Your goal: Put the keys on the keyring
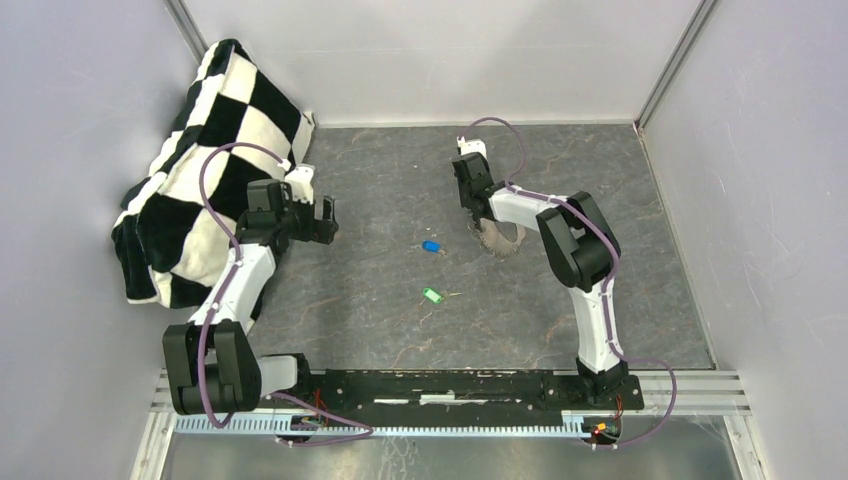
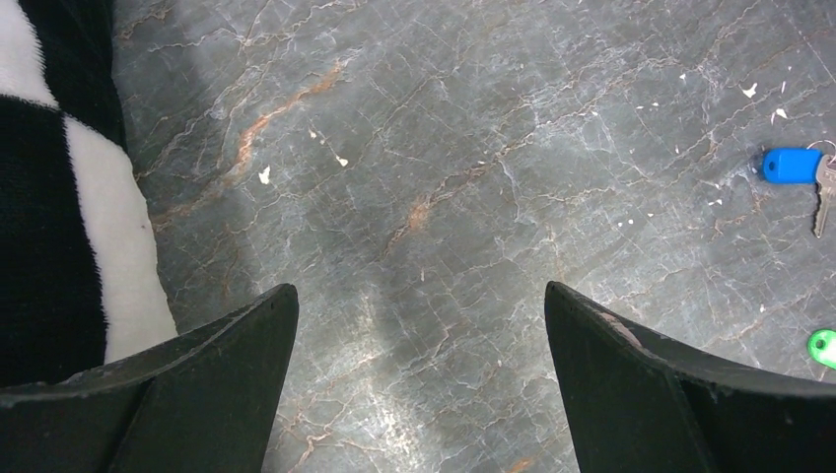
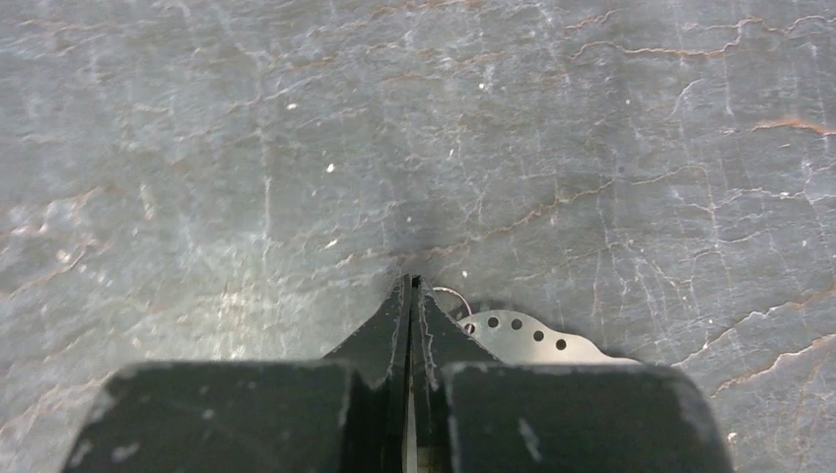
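On the right side of the desk (image 1: 380, 180), my right hand (image 3: 411, 286) is down at the surface with its fingers pressed together. Just beside the tips lies the keyring (image 3: 513, 330), which shows as a pale piece dotted with holes and a thin wire curl at its edge. From overhead it sits under the right hand (image 1: 484, 222) as a small grey toothed oval (image 1: 497, 240). I can't tell whether the fingers have caught any of the wire between them or have closed on nothing beside it. I judge the ring is the thing to secure first, since it has to be held steady before a key can be threaded on.

The blue key (image 1: 431, 246) and the green key (image 1: 431, 295) lie flat mid-desk, apart from each other and well apart from the ring, and neither is threaded yet. My left hand (image 2: 419, 291) hangs above bare desk with its fingers spread wide, holding nothing. Its wrist view has the blue key (image 2: 792, 166) and a sliver of the green key (image 2: 823, 347) at the right edge. I read it as waiting, ready to fetch a key once the ring is held. The checkered blanket (image 1: 215, 130) is bunched against the left wall, close to that arm.
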`<action>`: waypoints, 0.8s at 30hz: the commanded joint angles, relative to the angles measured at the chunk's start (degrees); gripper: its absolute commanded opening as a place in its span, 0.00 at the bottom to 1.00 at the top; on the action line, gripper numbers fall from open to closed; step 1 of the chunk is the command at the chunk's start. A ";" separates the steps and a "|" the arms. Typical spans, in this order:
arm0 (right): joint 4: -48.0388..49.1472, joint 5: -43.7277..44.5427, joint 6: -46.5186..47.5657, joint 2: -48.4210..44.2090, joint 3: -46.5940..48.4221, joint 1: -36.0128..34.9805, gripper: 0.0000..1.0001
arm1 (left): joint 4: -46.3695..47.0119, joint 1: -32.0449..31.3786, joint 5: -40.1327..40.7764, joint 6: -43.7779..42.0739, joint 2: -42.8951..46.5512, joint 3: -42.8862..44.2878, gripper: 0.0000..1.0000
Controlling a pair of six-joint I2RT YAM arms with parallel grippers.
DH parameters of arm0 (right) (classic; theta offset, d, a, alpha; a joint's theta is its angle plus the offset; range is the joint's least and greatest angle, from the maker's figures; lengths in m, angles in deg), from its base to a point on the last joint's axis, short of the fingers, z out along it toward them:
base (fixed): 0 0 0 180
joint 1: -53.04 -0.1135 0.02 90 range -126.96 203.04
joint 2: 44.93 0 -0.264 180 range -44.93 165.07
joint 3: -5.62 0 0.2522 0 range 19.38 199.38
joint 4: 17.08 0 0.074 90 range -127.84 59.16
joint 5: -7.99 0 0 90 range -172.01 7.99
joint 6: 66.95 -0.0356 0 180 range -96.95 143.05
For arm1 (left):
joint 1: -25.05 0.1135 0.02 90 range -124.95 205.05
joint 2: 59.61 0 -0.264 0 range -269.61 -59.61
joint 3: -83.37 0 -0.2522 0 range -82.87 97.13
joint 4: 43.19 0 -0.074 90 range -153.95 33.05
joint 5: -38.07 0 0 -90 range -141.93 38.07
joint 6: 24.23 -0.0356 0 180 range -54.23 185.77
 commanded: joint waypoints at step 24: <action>6.12 -6.62 1.06 -14.56 -11.70 0.10 0.72 | -10.79 -0.21 -17.17 -6.74 7.45 6.30 1.00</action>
